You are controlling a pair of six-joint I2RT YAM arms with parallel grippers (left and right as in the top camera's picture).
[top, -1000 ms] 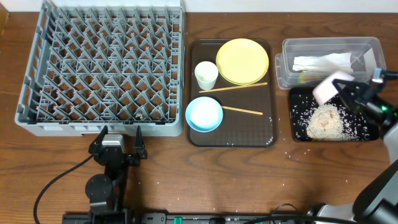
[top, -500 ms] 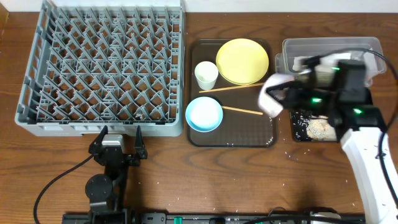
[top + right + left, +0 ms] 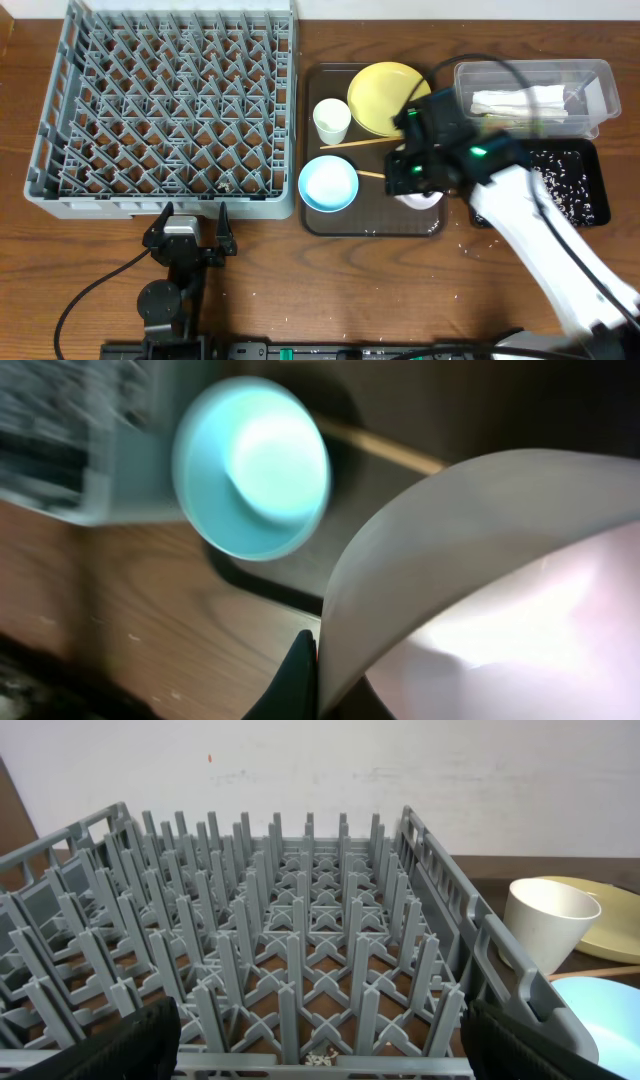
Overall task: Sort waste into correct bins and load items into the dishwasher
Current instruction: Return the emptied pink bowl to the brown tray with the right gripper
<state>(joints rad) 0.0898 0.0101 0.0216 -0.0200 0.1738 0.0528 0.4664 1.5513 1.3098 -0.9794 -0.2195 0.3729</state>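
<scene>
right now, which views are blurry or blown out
overhead: the right arm is motion-smeared, the rest sharp; right wrist: the round light blue bowl is blurred and the white bowl glares, washed out inside; left wrist: the grey plastic pegged dish rack is crisp

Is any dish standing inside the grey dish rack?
No, the overhead view shows only bare pegs in the grey dish rack, while the yellow plate, white cup and light blue bowl sit on the brown tray.

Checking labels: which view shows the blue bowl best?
Overhead: the blue bowl sits whole and sharp on the tray. Right wrist shows it whole but blurred; left wrist catches only its rim, lower right.
</scene>
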